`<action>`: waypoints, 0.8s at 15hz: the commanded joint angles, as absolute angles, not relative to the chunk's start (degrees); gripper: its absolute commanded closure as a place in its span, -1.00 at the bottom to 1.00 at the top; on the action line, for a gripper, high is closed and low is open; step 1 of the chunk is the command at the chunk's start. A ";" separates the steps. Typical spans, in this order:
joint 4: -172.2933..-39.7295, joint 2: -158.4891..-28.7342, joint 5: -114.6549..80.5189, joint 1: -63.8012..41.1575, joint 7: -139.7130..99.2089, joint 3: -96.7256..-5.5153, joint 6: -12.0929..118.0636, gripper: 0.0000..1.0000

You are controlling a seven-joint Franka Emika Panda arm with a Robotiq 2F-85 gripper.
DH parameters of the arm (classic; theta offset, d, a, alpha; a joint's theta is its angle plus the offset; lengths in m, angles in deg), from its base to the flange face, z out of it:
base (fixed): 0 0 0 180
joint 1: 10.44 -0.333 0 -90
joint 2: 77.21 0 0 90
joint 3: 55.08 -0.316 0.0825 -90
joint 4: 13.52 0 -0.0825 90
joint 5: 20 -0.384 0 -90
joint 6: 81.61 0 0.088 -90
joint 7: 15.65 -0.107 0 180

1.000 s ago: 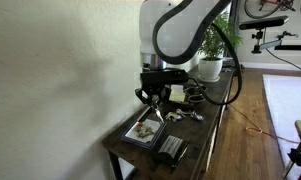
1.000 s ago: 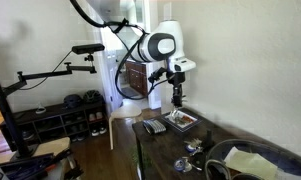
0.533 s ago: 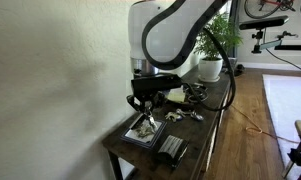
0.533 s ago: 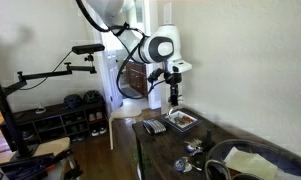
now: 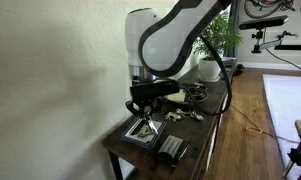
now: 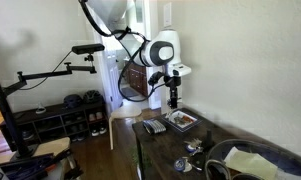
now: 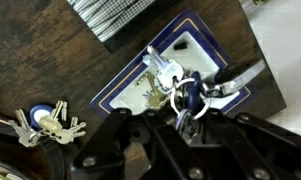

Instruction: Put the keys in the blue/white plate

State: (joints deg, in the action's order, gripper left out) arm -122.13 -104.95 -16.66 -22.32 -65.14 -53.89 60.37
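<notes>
The white seven-joint robot arm (image 5: pixel 175 40) bends down over the blue/white plate (image 7: pixel 118 92), a small, square, flat plate with a dark blue rim and a white patterned centre. The plate lies near one end of a long dark wooden table (image 5: pixel 195 132), and both exterior views show it directly under the arm's wrist. Just beside the plate, along one of its sides and apart from it, lies a dark ridged rectangular block (image 7: pixel 110 15) with silvery-grey ribs; in an exterior view (image 5: pixel 172 150) it sits between the plate and the table's long front edge. The black gripper (image 7: pixel 190 102) hangs above the plate, within its outline, and its jaws are clamped together on the keys (image 7: pixel 162 75), a small bunch of silvery-grey metal keys on a ring. The grip sits at the ring end, where a small blue fob (image 7: pixel 190 95) shows between the fingers. From there the blades splay out over the plate's white centre and its blue rim. Whether their tips touch the plate cannot be told. A second, smaller bunch of keys with a blue tag (image 7: pixel 50 122) lies flat on the wood, well apart from the plate, beyond a corner on the block's side.
</notes>
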 commanded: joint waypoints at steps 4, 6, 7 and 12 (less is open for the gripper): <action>-121.01 -105.43 -17.15 -22.62 -64.83 -53.28 58.71 0.88; -120.65 -105.91 -17.14 -22.42 -64.86 -53.00 58.89 0.88; -120.56 -106.02 -17.18 -22.36 -64.98 -52.87 59.00 0.88; -117.83 -109.31 -18.16 -21.20 -64.62 -52.08 58.70 0.88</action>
